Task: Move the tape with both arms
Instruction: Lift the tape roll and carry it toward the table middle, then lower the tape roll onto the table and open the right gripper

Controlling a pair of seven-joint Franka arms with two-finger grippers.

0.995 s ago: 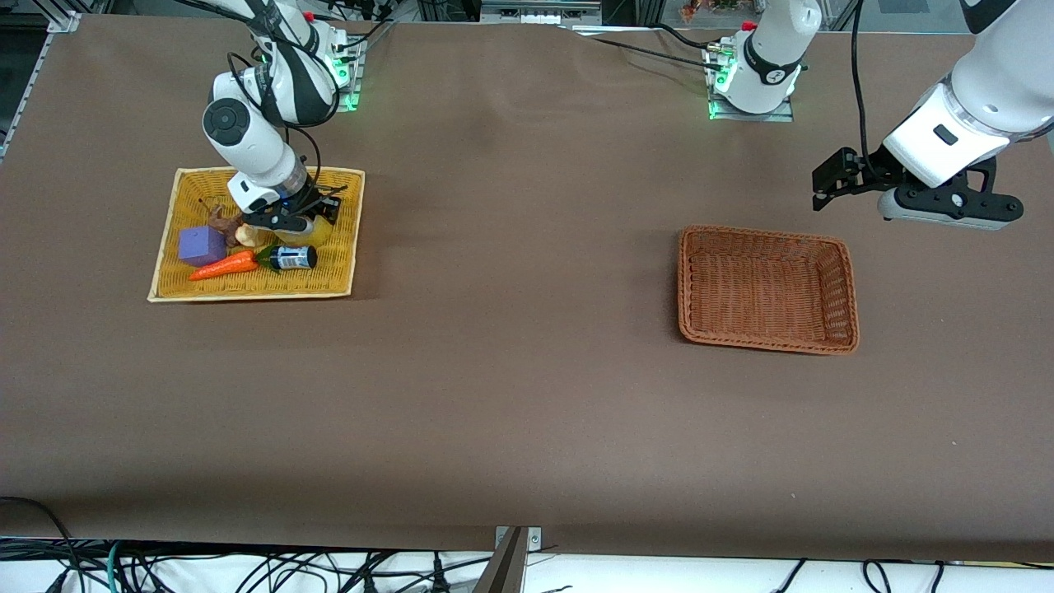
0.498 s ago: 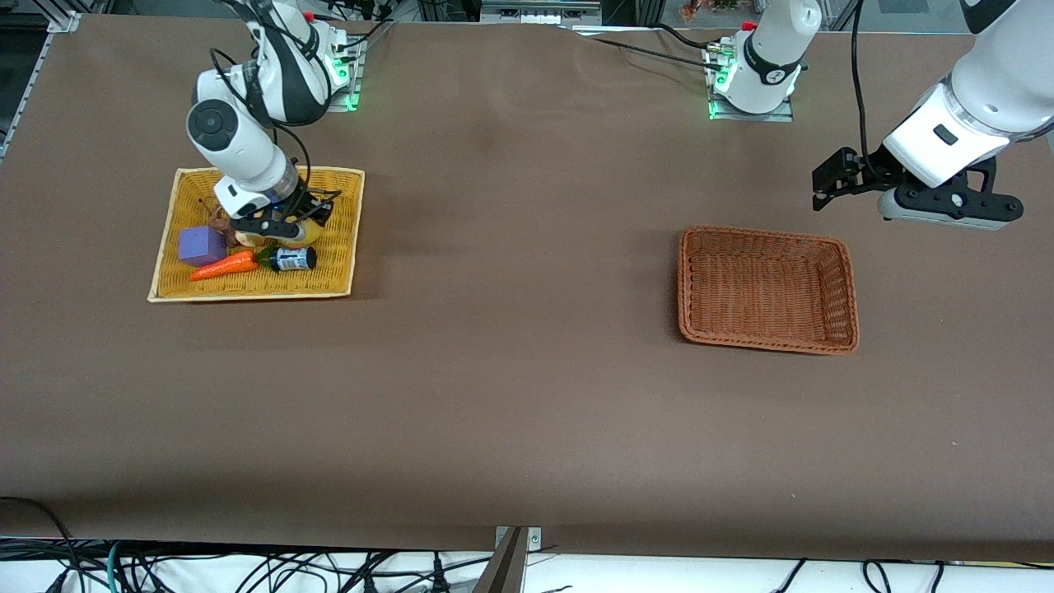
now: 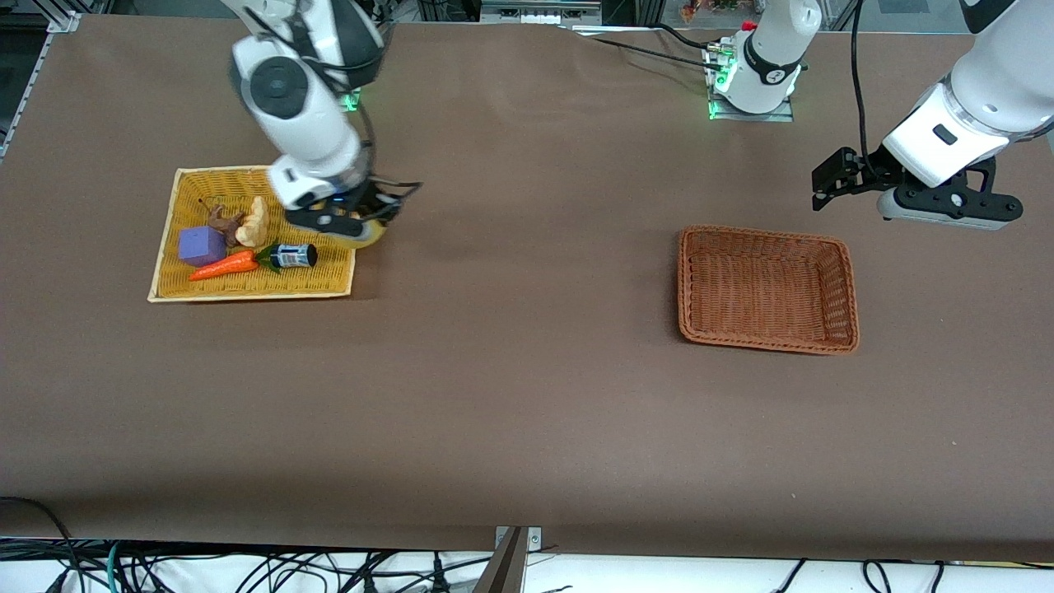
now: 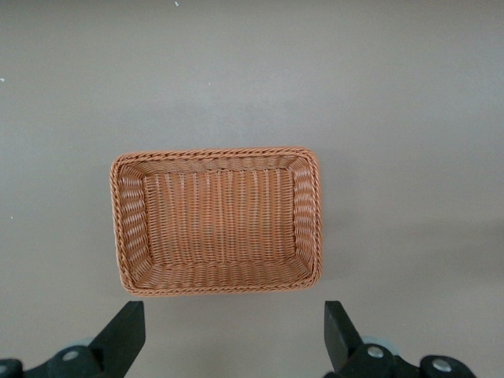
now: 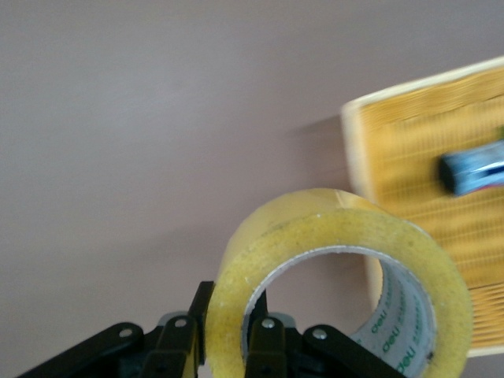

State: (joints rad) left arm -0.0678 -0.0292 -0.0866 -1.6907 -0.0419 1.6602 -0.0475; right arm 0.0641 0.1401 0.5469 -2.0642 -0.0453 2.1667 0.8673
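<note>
My right gripper (image 3: 350, 224) is shut on the tape (image 3: 362, 231), a yellowish ring with a pale grey core, and holds it in the air over the edge of the yellow tray (image 3: 185, 284) that faces the left arm's end. In the right wrist view the fingers (image 5: 272, 335) pinch the roll's wall (image 5: 315, 236), one inside the ring and one outside. My left gripper (image 3: 827, 191) is open and empty, held in the air beside the brown wicker basket (image 3: 766, 288), which also shows in the left wrist view (image 4: 126, 236).
The yellow tray holds a purple cube (image 3: 201, 245), an orange carrot (image 3: 224, 265), a small dark bottle (image 3: 288, 256), a pale figure (image 3: 251, 222) and a brown toy (image 3: 221, 221). The brown basket is empty.
My right gripper has lifted the tape out of the yellow tray and moved it toward the left arm's end, to the tray's edge. The left arm has not moved.
</note>
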